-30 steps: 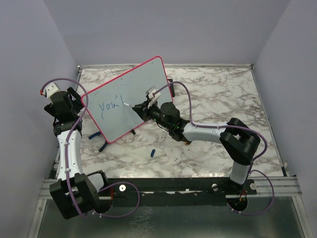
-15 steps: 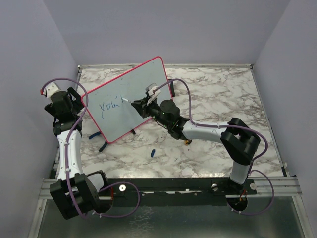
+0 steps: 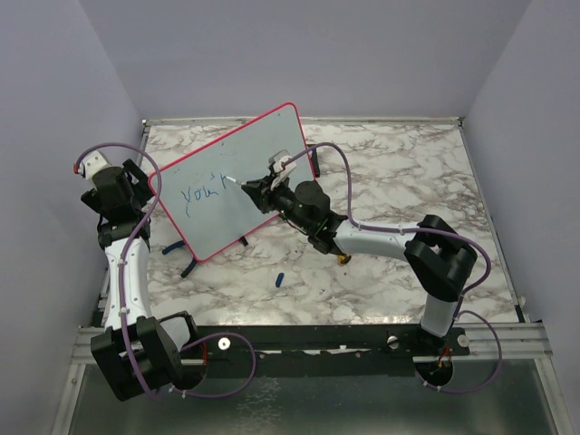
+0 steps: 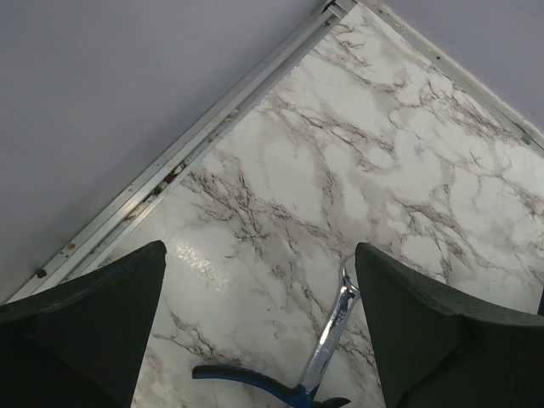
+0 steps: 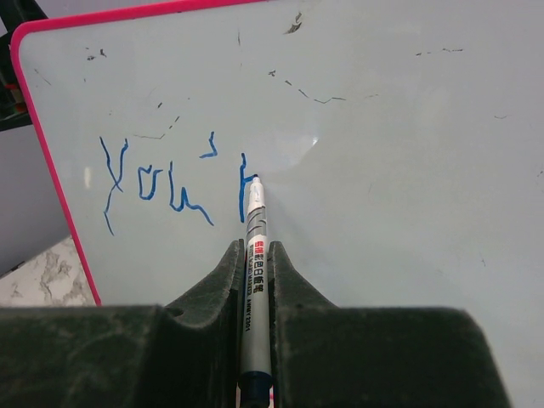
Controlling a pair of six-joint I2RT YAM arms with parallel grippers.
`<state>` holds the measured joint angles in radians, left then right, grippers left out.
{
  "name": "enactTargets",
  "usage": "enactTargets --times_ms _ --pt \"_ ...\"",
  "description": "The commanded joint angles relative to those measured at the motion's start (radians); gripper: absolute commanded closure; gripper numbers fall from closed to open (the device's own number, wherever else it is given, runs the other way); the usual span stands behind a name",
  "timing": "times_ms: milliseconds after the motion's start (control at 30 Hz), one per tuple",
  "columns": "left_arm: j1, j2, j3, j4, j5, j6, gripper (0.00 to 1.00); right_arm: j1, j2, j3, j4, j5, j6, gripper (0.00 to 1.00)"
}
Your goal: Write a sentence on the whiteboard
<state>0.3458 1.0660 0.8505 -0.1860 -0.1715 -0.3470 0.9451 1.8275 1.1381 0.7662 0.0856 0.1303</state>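
The whiteboard (image 3: 263, 149), with a red-pink frame, stands tilted at the back left of the table. The sentence (image 3: 201, 193) in blue reads "you'" plus one upright stroke with a short arm to the right. My right gripper (image 3: 256, 190) is shut on a grey marker (image 3: 237, 183). In the right wrist view the marker (image 5: 257, 212) has its tip on the whiteboard (image 5: 382, 127), at the top right of the newest stroke of the sentence (image 5: 170, 187). My left gripper (image 3: 140, 207) is beside the board's left edge; in its wrist view it (image 4: 259, 249) is open and empty.
A small blue cap (image 3: 280, 277) lies on the marble table in front of the board. A blue-handled chrome tool (image 4: 327, 340) lies on the table below my left gripper. Walls close the table at the back and both sides.
My right gripper has moved the marker tip a little up the board beside the upright stroke after the apostrophe. The left arm has not moved.
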Motion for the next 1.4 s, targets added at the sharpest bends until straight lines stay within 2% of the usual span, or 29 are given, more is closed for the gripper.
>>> enactTargets --times_ms 0,233,567,1367 --pt "0.004 -0.004 -0.016 0.014 0.015 0.009 0.07 -0.019 -0.026 -0.008 0.027 0.024 -0.014 0.99" --pt "0.004 -0.004 -0.016 0.014 0.014 0.011 0.07 -0.019 -0.107 -0.075 0.065 -0.077 -0.028 0.99" --pt "0.004 0.001 -0.014 0.014 0.029 0.006 0.07 -0.022 -0.142 -0.140 0.034 -0.029 -0.002 0.99" --pt "0.004 0.000 -0.014 0.017 0.034 0.008 0.07 -0.033 -0.029 -0.038 0.002 -0.080 -0.003 0.99"
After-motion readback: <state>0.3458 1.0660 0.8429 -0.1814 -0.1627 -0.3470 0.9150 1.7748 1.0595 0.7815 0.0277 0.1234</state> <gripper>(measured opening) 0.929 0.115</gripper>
